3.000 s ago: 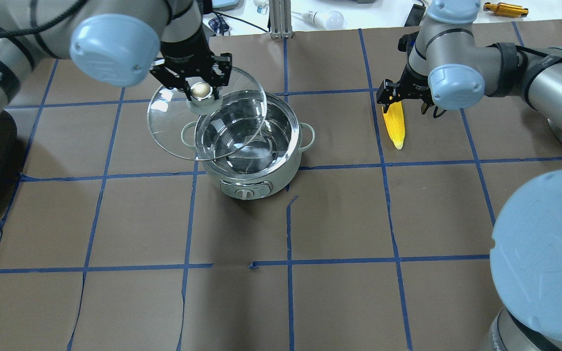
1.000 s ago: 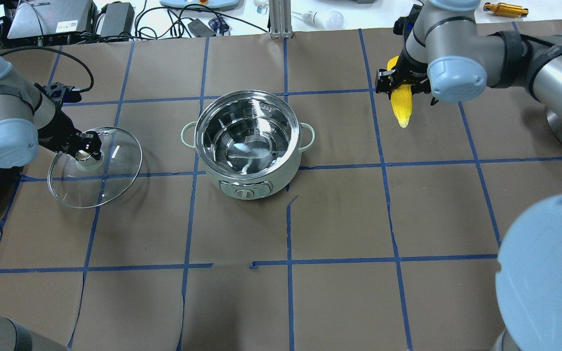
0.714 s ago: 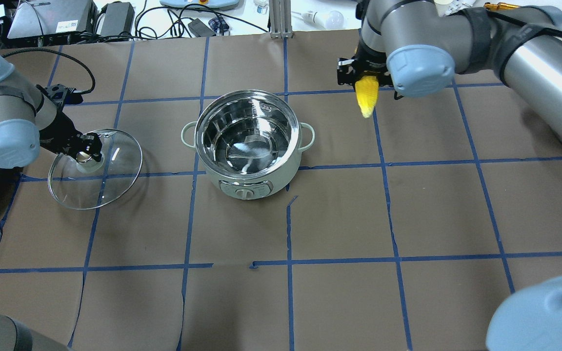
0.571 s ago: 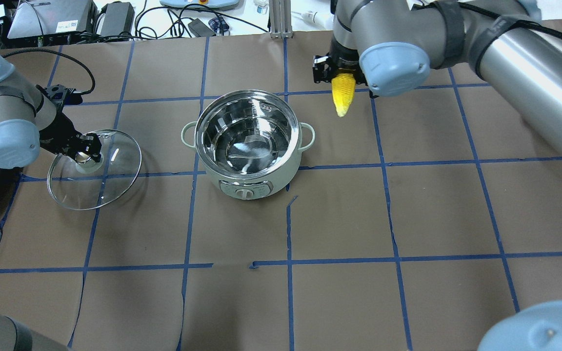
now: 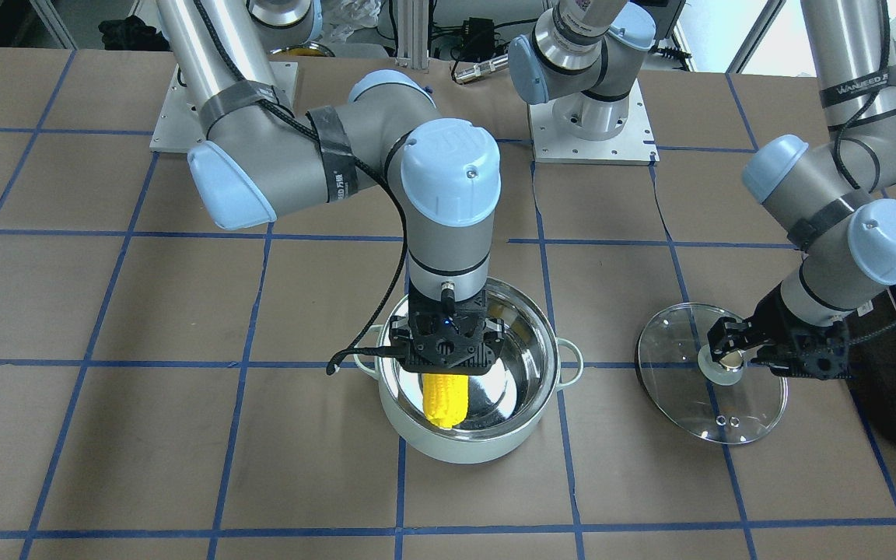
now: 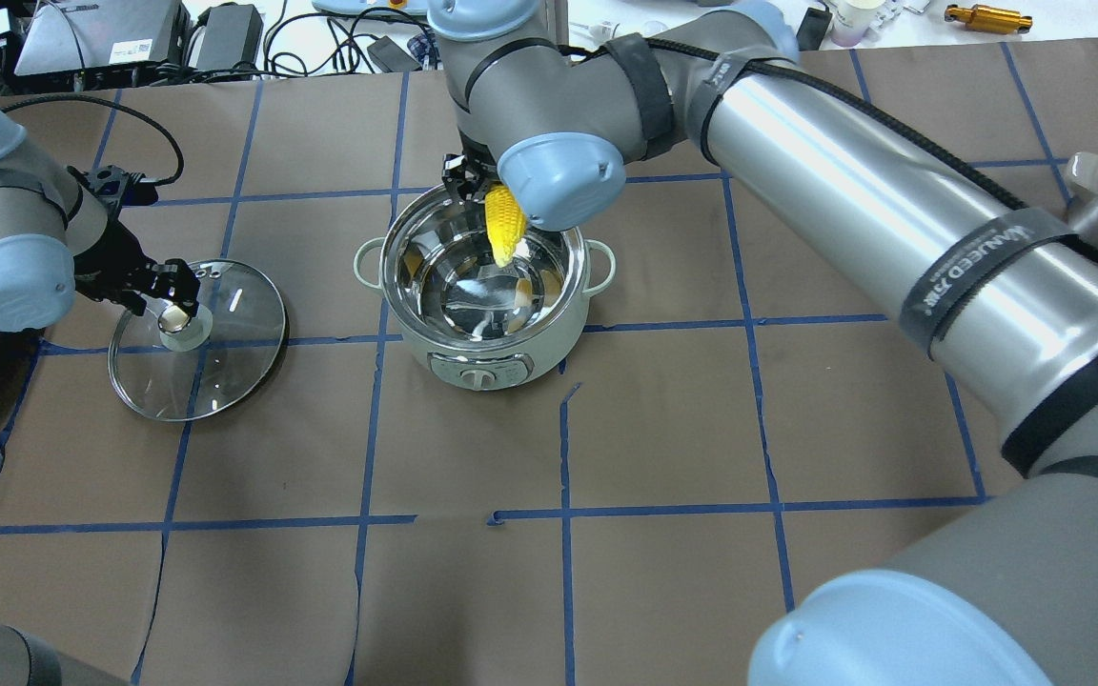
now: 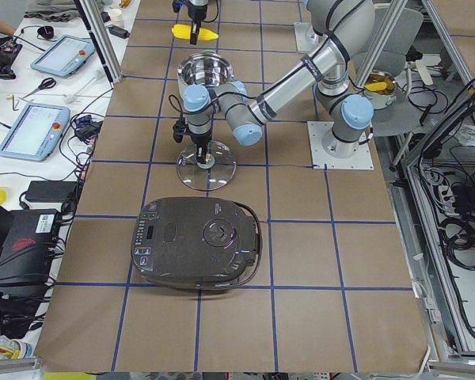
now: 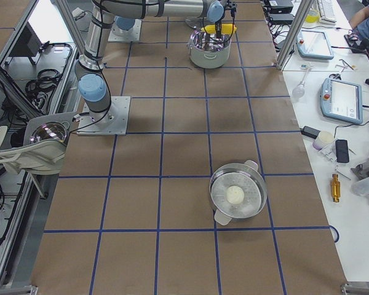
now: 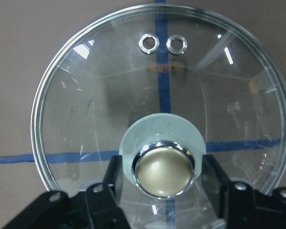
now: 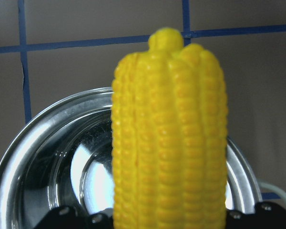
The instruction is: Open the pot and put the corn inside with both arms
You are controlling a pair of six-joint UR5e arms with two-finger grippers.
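The right claw (image 5: 448,372) squeezes the corn (image 5: 446,398), which is held level, right above the open pot (image 5: 463,449). The left claw (image 5: 729,354) lets go of the lid (image 5: 689,406) off to the side.

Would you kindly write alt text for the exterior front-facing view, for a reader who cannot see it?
The right gripper holds the yellow corn level over the open mint-green pot at the table's centre. On the view's right, the left gripper is open around the knob of the glass lid, which lies on the brown table.
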